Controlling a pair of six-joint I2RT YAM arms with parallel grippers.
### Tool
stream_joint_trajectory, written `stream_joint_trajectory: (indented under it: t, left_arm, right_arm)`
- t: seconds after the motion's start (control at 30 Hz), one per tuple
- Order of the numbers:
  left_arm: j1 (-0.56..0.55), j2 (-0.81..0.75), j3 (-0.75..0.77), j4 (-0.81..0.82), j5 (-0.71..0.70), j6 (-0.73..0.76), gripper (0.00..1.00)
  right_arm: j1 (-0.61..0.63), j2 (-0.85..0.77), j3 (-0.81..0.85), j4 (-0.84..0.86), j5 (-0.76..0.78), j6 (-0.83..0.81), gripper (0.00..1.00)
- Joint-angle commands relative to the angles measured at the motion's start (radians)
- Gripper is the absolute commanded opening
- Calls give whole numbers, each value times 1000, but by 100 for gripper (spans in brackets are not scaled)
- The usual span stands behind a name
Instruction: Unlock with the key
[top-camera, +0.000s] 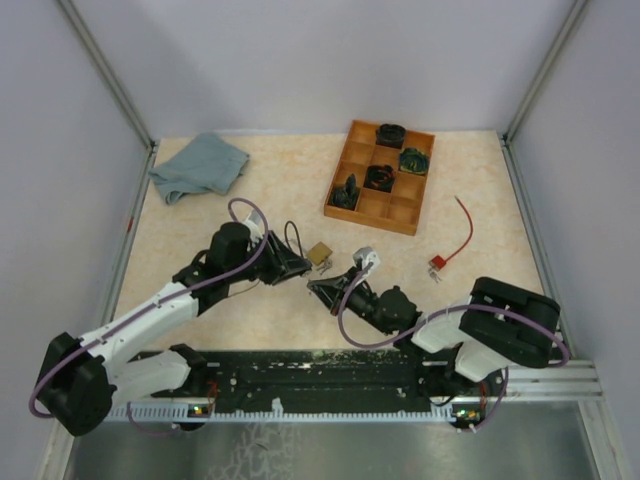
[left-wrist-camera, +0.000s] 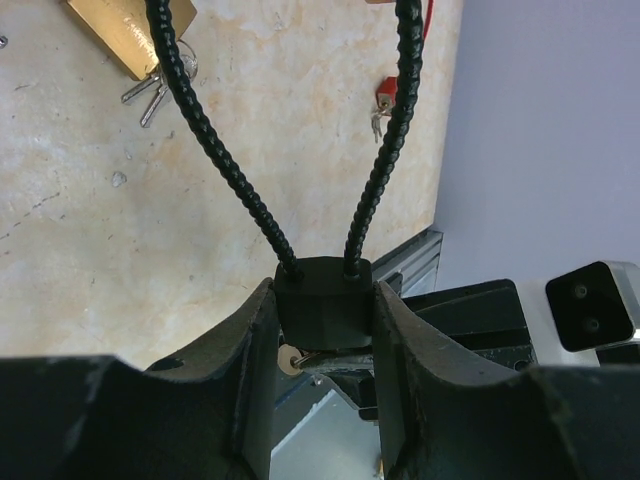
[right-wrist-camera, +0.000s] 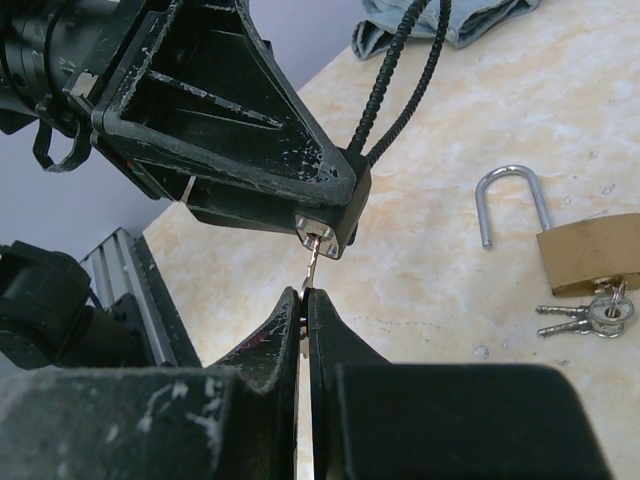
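The left gripper (left-wrist-camera: 325, 335) clamps the body of a small black cable lock (left-wrist-camera: 322, 300), mid-table. Its ribbed black cable loop (left-wrist-camera: 210, 140) runs off the frame at 12 o'clock. The right gripper (right-wrist-camera: 305, 300), fingers pressed together, pinches a thin silver key (right-wrist-camera: 314, 262) seated in the lock's keyhole. The key's head is hidden between the pads. From the key, an open brass padlock (right-wrist-camera: 590, 255) lies at 3 o'clock, partly cut off.

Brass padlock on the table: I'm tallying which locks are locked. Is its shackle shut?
No, the brass padlock lies with one leg of its shackle free of the body.
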Motion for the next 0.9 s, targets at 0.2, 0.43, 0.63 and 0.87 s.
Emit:
stream_joint_trajectory:
  t: [0.2,0.43,0.63,0.87]
  left_arm:
    - [-20,-68,-73,144,33,-10,0]
    - [-55,-85,-108,192,13,-37,0]
    - [-81,-77,-111,183,5,-39,0]
    - [-92,-91,-86,57,-56,-5,0]
  right_arm:
    - [-30,11,-7,173,36,147,0]
    - [-34,6,55,93,-4,76,0]
    - [-75,-19,32,154,-26,36,0]
    - [-114,-164,111,-151,-111,-117,0]
